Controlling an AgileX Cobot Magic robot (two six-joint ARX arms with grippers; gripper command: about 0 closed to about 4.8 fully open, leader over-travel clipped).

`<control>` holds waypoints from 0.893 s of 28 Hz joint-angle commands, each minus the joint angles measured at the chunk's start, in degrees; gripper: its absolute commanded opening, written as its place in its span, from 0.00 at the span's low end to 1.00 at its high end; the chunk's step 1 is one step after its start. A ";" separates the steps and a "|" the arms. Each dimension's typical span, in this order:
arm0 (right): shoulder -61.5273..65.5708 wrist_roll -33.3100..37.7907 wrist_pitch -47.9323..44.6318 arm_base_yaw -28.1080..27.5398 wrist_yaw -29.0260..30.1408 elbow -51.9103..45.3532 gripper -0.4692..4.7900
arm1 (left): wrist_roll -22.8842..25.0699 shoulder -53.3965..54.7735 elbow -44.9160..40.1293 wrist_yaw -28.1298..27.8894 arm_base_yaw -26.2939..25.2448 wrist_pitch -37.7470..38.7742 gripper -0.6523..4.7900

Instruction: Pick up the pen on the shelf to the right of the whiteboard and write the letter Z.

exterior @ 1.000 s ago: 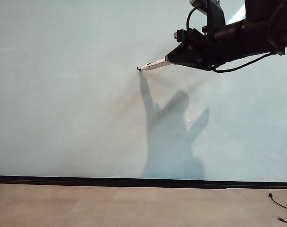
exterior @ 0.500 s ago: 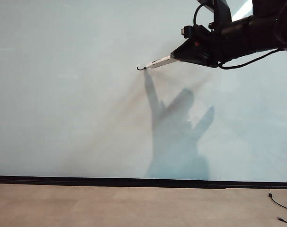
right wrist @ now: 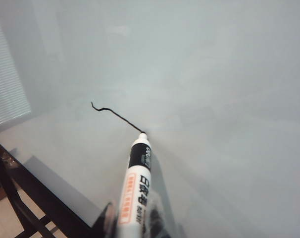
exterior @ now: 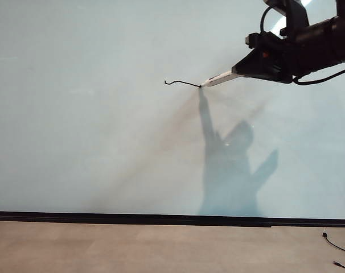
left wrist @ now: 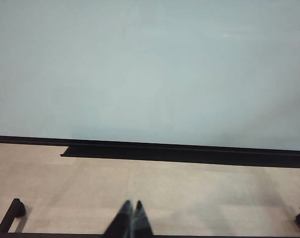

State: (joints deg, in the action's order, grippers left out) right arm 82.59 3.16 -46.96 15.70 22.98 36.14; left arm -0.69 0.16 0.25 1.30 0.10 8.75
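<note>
Up at the top right of the exterior view, the right gripper (exterior: 241, 70) is reaching in from the edge, jaws clamped narrow on the pen (exterior: 219, 78). The pen is sticking out leftward and slightly down from the black claw. In the right wrist view, the right gripper (right wrist: 132, 223) is barely showing at the frame edge, fingers (right wrist: 108, 218) blurred on either side of the barrel; the pen (right wrist: 135, 191) is white with a black band and printed label.

Pen tip is touching the whiteboard (exterior: 81, 142). A short wobbly black stroke (exterior: 181, 83) is running roughly level from its left end to the tip: only the top bar of the letter Z (right wrist: 115, 115) is showing, no diagonal and no bottom bar. The arm's shadow is falling on the board below the tip.

The left gripper (left wrist: 132, 218) is sitting low over the tan floor (left wrist: 189, 198), well short of the board's black lower strip (left wrist: 189, 152), fingertips pressed together, holding nothing. The whiteboard (left wrist: 150, 69) is filling the upper part of that view.
</note>
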 commanded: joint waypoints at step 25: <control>8.31 -13.51 15.04 11.47 -5.49 10.38 0.08 | 0.24 0.02 0.13 0.00 0.00 -0.61 0.11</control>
State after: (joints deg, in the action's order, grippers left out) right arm 91.15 -10.07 -31.42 27.14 17.76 46.00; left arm -0.69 0.16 0.27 1.28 0.10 8.75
